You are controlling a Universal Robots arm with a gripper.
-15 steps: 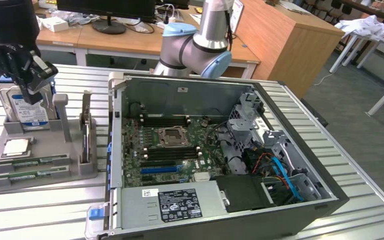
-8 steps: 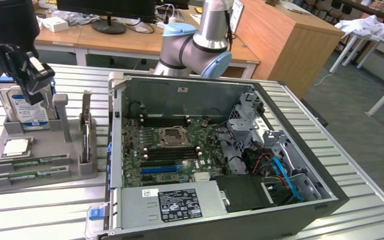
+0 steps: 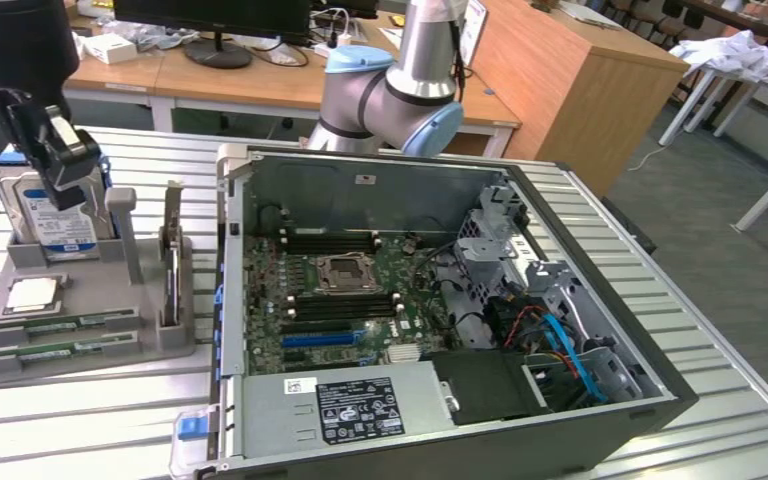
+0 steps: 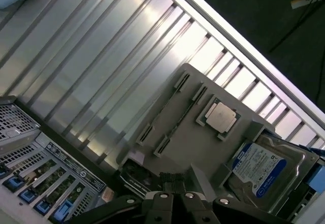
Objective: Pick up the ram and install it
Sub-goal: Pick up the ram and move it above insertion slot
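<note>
Claw point(image 3: 71, 170) is closed, fingers together, nothing between them that I can see. It hangs over the upright hard drive point(image 3: 57, 215), at the far end of the grey parts tray point(image 3: 144, 345) from the ram.

Ram: both sticks stand on their long edges in slots at the tray's near end, on the exterior view's left. The ram stick point(image 3: 57, 351) is nearest the tray's edge and the second ram stick point(image 3: 64, 323) lies just beside it, parallel. Both are long, thin green boards with small dark chips and a pale sticker. Neither is touched, and the claw is well apart from them. In the wrist view they are hard to make out.

Materials:
- Worktop point(image 3: 77, 420): ribbed aluminium slats, shiny, with strong glare in the wrist view.
- Tray: matte grey, moulded look, with raised holders.
- Processor point(image 3: 33, 293): square, silver lid, flat in its pocket beside the ram.
- Hard drive: silver shell, blue and white label, partly hidden behind the claw.
- Upright card point(image 3: 171, 250) on the tray: edge-on, type unclear.

PC case point(image 3: 357, 185): open tower on its side, grey steel walls. It shows the green motherboard point(image 3: 291, 300), the bare CPU socket point(image 3: 344, 270) and black memory slots on either side of it. The power supply point(image 3: 344, 400) has a printed label. Blue and red cables sit at the drive bay, and the case's near corner is cut off.
</note>
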